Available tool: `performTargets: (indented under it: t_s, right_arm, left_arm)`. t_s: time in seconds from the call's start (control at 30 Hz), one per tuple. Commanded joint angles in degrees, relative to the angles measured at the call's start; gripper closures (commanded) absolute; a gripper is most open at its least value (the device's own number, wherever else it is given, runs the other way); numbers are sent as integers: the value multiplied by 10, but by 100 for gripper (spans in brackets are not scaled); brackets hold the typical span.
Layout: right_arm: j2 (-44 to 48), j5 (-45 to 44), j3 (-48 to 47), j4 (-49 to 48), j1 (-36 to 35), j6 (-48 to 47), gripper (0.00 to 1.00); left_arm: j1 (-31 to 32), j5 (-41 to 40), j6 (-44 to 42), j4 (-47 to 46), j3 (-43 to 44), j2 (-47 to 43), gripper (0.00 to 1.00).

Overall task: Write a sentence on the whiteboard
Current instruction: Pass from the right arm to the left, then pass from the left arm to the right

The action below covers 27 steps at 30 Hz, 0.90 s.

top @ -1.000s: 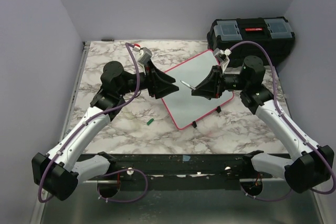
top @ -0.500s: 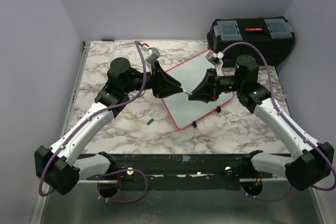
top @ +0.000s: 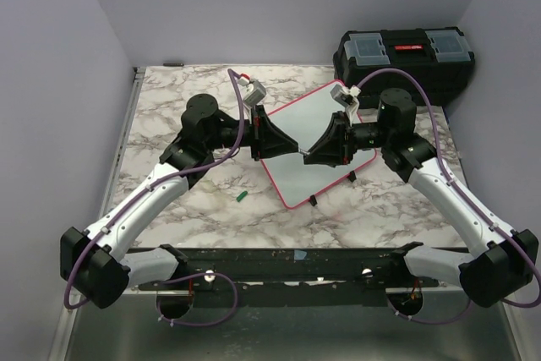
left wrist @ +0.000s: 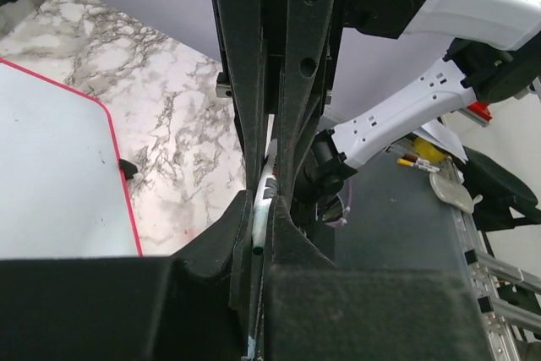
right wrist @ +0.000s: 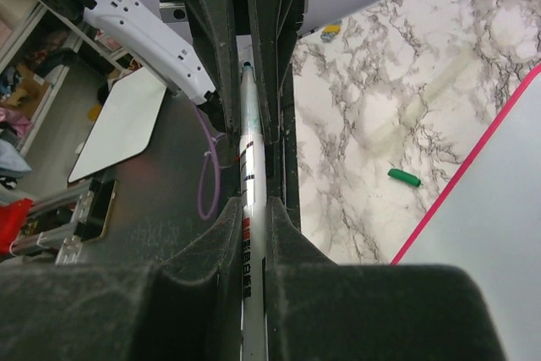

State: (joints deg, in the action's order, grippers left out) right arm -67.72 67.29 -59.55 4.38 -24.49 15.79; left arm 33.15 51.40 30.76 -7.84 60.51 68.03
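- Whiteboard (top: 292, 177) is laid flat on the marble desk (top: 169, 90), turned at a diagonal. It is placed right of the desk's middle and nearer the far edge than the near edge.
- Two small black clips (top: 314, 200) are seen on the board's edge facing the near right corner.
- Left gripper (top: 292, 145) and right gripper (top: 309, 155) are brought tip to tip above the middle of the board.
- A white marker (right wrist: 248, 166) is clamped between the right gripper's fingers. It is carried forward into the slot of the left gripper.
- The left gripper's fingers (left wrist: 292, 234) are drawn together on the marker's far end, with the marker pinched in the narrow slit.
- A small green cap (top: 243, 196) is seen on the desk, left of the board and well apart from both grippers.
- A black toolbox (top: 404, 55) is set beyond the far right corner.
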Motion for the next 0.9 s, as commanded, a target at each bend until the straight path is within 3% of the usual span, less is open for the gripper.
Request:
performTargets:
  t_s: [0.0,0.07,0.1,0.2,0.37,0.47,0.6,0.87]
  right_arm:
    - [-1,-3,-5,1,-6,-2,99]
    - [5,-24,-4,-3,-6,0,97]
    - [8,-33,-3,-4,-6,0,88]
    - [16,-58,-1,-11,-6,4,45]
    - [39,-130,9,-38,-6,32,3]
    - [62,-204,22,-83,-6,75,0]
    - [82,-197,62,-208,-6,179,0]
    - [85,-185,90,-413,-6,355,19]
  left_arm:
    - [8,13,16,-61,-17,-12,100]
    - [8,10,29,-74,-20,-14,100]
    - [7,5,36,-83,-24,-17,100]
    - [8,-2,60,-127,-44,-27,100]
    - [7,-16,94,-167,-60,-40,100]
    - [7,-44,114,-191,-74,-53,100]
    - [7,-82,153,-243,-91,-70,100]
    - [8,-156,211,-304,-98,-109,100]
